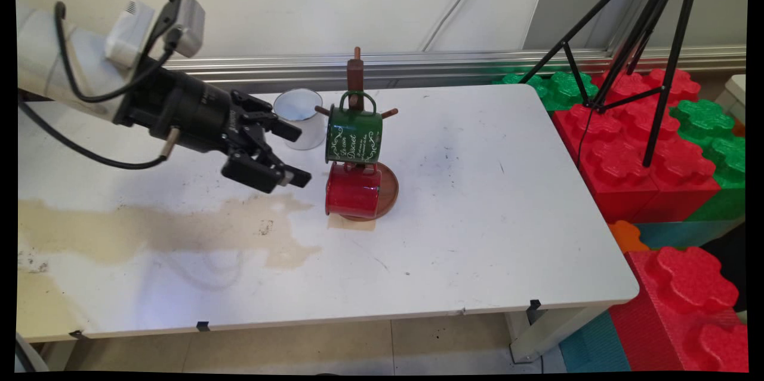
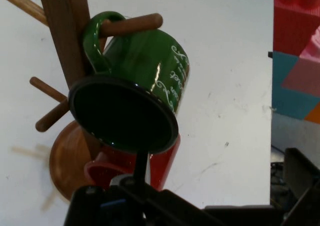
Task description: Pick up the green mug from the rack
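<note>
The black two-finger gripper (image 1: 295,154) hangs above the white table (image 1: 477,202), its fingers spread apart and holding nothing, pointing at a brown wooden mug tree (image 1: 356,79) just to its right. A green enamel mug with white lettering (image 1: 353,135) hangs by its handle from a peg, mouth towards the hand camera. Below it a red enamel mug (image 1: 353,191) lies over the tree's round base, perhaps hanging from a lower peg. A white enamel mug (image 1: 300,115) stands behind the gripper.

Your arm (image 1: 65,70) reaches in from left, slanting downward; gripper (image 1: 289,154) points right, fingers spread apart, gripping nothing.
</note>
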Controlling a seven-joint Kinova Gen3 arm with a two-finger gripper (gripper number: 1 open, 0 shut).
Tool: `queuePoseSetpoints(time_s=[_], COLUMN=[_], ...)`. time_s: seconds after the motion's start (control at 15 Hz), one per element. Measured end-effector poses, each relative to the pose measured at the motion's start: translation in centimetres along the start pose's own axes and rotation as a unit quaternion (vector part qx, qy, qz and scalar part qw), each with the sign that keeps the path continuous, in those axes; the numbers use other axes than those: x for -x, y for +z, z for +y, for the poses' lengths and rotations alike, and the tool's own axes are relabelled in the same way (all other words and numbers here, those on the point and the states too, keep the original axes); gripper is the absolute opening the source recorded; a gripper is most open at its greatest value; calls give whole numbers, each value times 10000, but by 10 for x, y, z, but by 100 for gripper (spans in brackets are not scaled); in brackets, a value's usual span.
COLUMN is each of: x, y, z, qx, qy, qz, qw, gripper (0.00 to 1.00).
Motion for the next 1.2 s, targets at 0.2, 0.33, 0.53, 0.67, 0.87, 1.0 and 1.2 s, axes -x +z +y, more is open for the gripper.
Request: queuePoseSetpoints(time_s=[0.2,0.33,0.53,0.67,0.87,1.0,1.2], x=[2,3,2,2,1,0,1], y=[10,19,31,39,53,59,67], z=[0,-1,-1,-2,-2,-2,-2], qx=[-56,-97,-121,-146,-162,-175,-186], qy=[-113,-183,-278,-346,-462,-518,-583], qz=[59,119,224,301,424,464,500], qw=[9999,9997,9993,9988,9979,9974,9969], gripper=[100,100,100,100,100,100,100])
